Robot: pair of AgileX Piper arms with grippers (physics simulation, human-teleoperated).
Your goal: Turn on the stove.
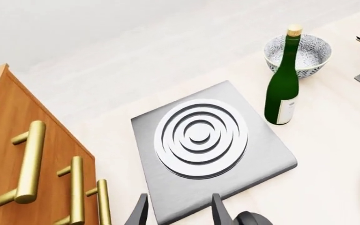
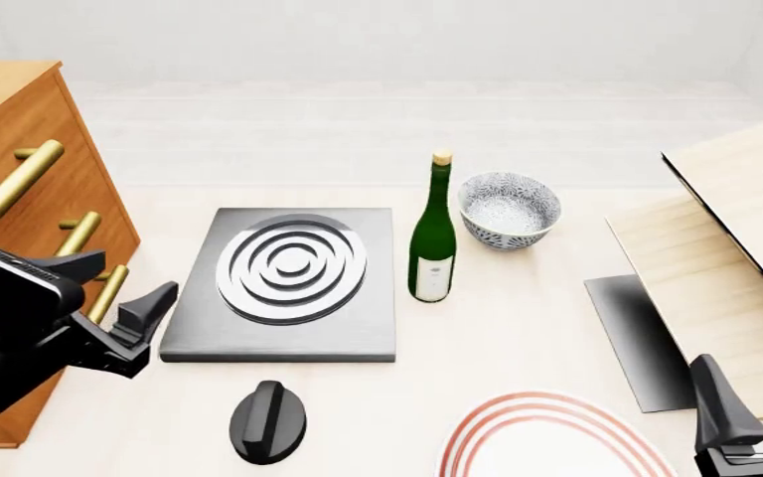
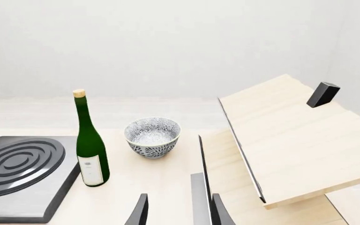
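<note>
Dark-grey square metal stove slab (image 2: 289,288), silver rings, centre-left of front frame; its small black ridged round knob (image 2: 267,421) just below. Left gripper (image 2: 114,298) spread, empty, lower left: should straddle knob squarely before twisting.

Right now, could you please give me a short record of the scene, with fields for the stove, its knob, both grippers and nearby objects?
stove: flat grey slab with silver burner rings, on the table
knob: black, on the table in front of the stove, untouched
left gripper: open, empty, beside the stove's left edge
right gripper: open, empty, at the near right
green bottle: upright, right of the stove
patterned bowl: behind the bottle's right
</note>
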